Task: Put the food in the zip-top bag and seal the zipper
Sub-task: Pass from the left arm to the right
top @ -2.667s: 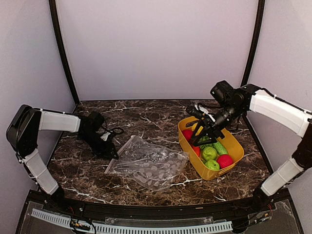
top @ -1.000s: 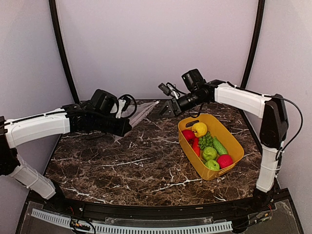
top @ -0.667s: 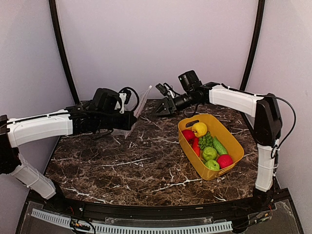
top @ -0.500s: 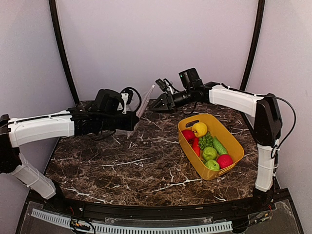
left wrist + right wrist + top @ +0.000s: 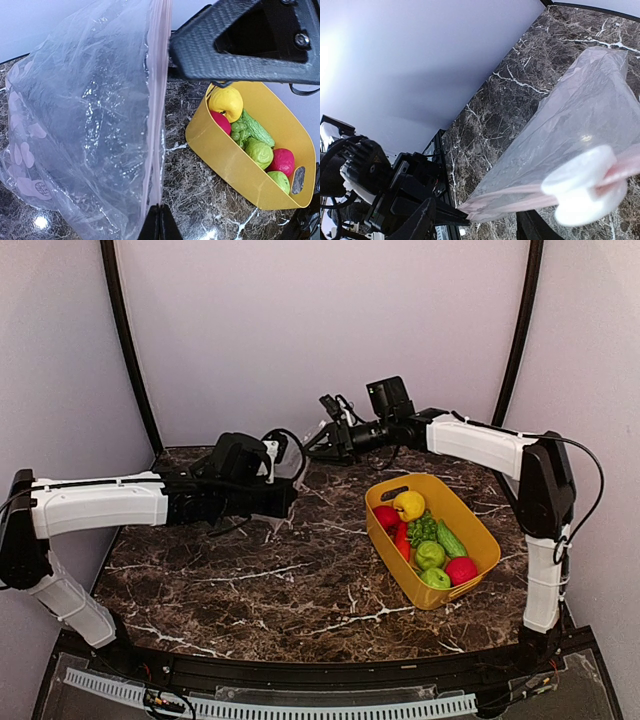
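The clear zip-top bag point(image 5: 85, 125) hangs above the marble table, its pinkish zipper point(image 5: 159, 125) stretched in a straight line. My left gripper point(image 5: 160, 222) is shut on the zipper's near end. The far end of the zipper point(image 5: 520, 200) lies between the spread fingers of my right gripper point(image 5: 475, 220), which is open; a blurred white lump point(image 5: 585, 185) sits on the strip close to the lens. In the top view, the left gripper point(image 5: 290, 503) and right gripper point(image 5: 318, 442) stand close together at the back centre. The food point(image 5: 428, 535) lies in a yellow tub.
The yellow tub point(image 5: 480, 530) stands on the right of the table, holding a yellow pepper point(image 5: 226, 102), green grapes point(image 5: 240, 131) and red and green pieces. Pale walls close in the back and both sides.
The bag has been lifted off the table. In the last second my left gripper carried it right, and my right gripper moved left to the zipper's far end, its fingers spreading slightly.
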Action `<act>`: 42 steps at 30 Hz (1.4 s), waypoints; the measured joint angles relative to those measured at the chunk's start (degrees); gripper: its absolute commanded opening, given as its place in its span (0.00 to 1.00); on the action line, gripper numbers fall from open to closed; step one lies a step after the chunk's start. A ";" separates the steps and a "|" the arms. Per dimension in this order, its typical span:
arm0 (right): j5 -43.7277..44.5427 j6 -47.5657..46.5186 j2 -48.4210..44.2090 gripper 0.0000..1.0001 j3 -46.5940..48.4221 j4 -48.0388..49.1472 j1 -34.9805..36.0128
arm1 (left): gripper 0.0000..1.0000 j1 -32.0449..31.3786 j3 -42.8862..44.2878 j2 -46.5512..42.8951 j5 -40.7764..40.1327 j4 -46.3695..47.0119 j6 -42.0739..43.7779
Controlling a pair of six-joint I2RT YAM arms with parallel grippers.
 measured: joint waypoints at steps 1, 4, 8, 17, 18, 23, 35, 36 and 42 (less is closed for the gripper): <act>0.55 0.26 0.07 0.47 0.00 -0.02 0.00 | 0.01 -0.24 0.04 0.04 -0.15 0.09 0.00; 1.44 0.83 0.13 0.41 -0.02 -0.02 0.02 | 0.01 -0.66 0.35 0.04 -0.48 0.26 -0.04; 2.25 1.55 0.13 0.36 -0.17 0.00 0.02 | 0.01 -0.94 0.70 0.04 -0.79 0.66 -0.35; 2.32 1.33 0.13 0.31 -0.57 0.09 0.02 | 0.01 -1.16 1.11 0.26 -0.96 1.29 -0.61; 2.32 1.31 0.13 0.34 -0.72 0.07 0.02 | 0.01 -1.16 1.11 0.26 -0.96 1.29 -0.61; 1.68 1.44 0.13 0.32 -1.95 0.59 0.09 | 0.05 -1.16 1.11 0.48 -1.03 1.40 -0.63; -0.90 1.81 0.13 0.10 -4.74 3.69 0.15 | 0.32 -1.20 2.12 3.06 -0.92 0.37 -0.17; -1.25 1.92 0.13 0.10 -4.96 4.00 0.15 | 0.32 -1.20 2.21 2.93 -1.16 0.11 0.04; -2.67 2.71 0.13 0.11 -5.31 5.64 0.15 | 0.28 -1.20 2.16 0.50 -3.80 -2.73 2.08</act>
